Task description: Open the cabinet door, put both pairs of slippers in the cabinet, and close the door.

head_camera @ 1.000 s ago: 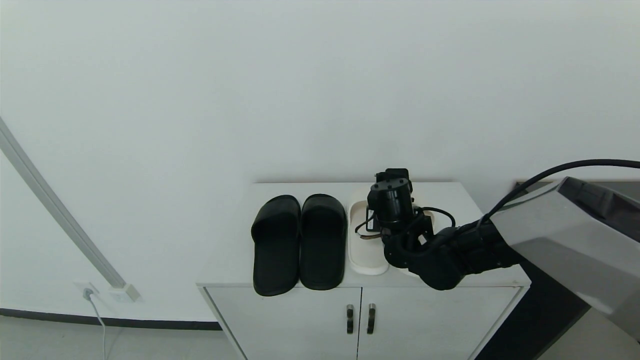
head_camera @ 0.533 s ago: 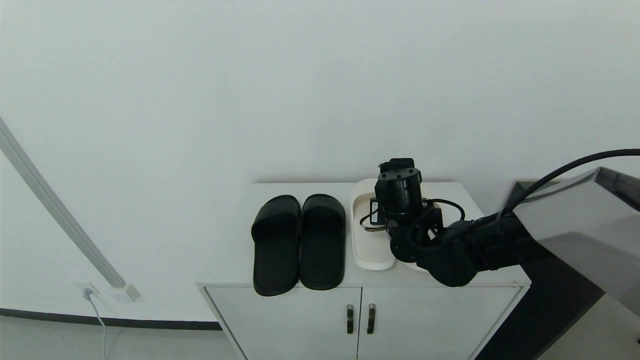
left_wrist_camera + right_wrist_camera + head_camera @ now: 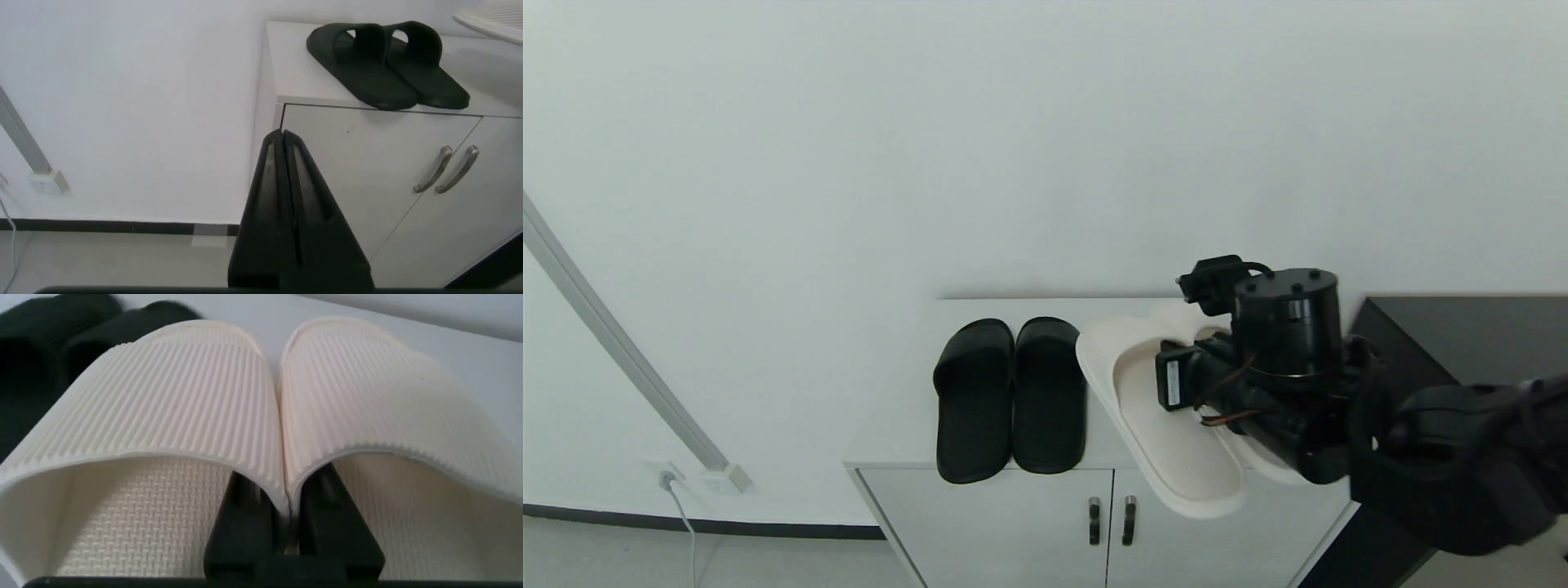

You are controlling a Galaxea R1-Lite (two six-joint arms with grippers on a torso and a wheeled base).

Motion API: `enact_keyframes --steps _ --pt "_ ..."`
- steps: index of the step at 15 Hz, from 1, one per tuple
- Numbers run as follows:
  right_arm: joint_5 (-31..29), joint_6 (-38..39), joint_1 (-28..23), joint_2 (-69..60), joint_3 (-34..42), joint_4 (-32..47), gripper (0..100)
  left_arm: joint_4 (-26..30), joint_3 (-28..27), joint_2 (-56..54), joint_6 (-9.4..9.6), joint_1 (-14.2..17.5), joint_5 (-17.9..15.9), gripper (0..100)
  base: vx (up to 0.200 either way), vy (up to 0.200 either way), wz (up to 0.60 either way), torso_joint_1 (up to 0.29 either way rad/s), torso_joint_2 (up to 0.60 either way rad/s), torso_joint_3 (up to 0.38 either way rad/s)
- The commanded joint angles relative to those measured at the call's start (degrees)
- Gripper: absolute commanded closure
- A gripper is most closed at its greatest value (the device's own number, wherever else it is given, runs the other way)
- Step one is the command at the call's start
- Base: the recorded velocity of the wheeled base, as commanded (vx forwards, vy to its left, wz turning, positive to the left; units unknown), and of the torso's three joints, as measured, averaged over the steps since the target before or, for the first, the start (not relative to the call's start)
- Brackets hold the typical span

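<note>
So that both can travel as one, the right gripper (image 3: 286, 502) pinches the white slippers (image 3: 1176, 441) by their adjoining straps, holding them at four o'clock of the black slippers (image 3: 1013, 400) atop the shut cabinet (image 3: 980, 523).

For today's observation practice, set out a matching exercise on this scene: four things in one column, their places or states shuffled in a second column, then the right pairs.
Things
1. pair of black rubber slide slippers
2. pair of cream ribbed foam slippers
3. white double cabinet doors
4. left gripper

Places or states
A. fingers together, holding nothing
B. pinched by the straps in the right gripper
C. lying side by side on the cabinet top
D. closed, handles side by side

Pairs: 1-C, 2-B, 3-D, 4-A
</note>
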Motion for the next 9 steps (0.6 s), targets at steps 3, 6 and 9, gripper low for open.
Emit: enact_keyframes --steps 3,6,9 --pt "17.08 -1.94 1.9 -16.07 12.36 0.48 100 0.0 -0.01 -0.01 -0.02 0.01 0.01 100 0.0 0.0 0.0 0.0 0.0 0.0" --pt "21.48 -3.79 3.13 -18.18 15.52 1.09 100 0.0 -0.01 -0.01 -0.02 0.01 0.01 100 0.0 0.0 0.0 0.0 0.0 0.0" --pt "21.74 -3.79 4.01 -17.65 16.14 1.09 100 0.0 -0.01 -0.01 -0.02 0.01 0.01 100 0.0 0.0 0.0 0.0 0.0 0.0"
